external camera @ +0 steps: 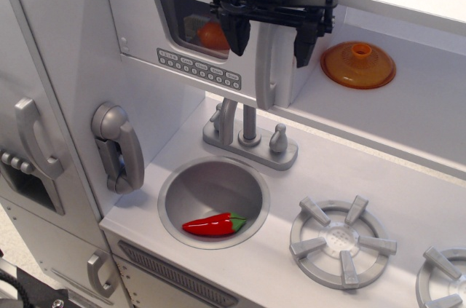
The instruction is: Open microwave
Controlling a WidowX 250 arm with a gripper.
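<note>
The microwave (pixel 145 24) is a light grey compartment at the upper left. Its door has a small dark window (pixel 191 22), a row of oval buttons (pixel 198 68) and a vertical grey handle (pixel 266 68). The door looks shut. An orange object shows behind the window. My black gripper (pixel 271 40) hangs in front of the door's right side, open, with one finger (pixel 238 35) left of the handle and the other (pixel 303 44) right of it. The fingers straddle the handle's upper part without closing on it.
An orange lid (pixel 358 65) lies on the shelf right of the microwave. Below are a grey faucet (pixel 249 133), a round sink (pixel 175 195) holding a red pepper (pixel 213 225), burners (pixel 342 241), and a phone-shaped handset (pixel 116 148) on the left wall.
</note>
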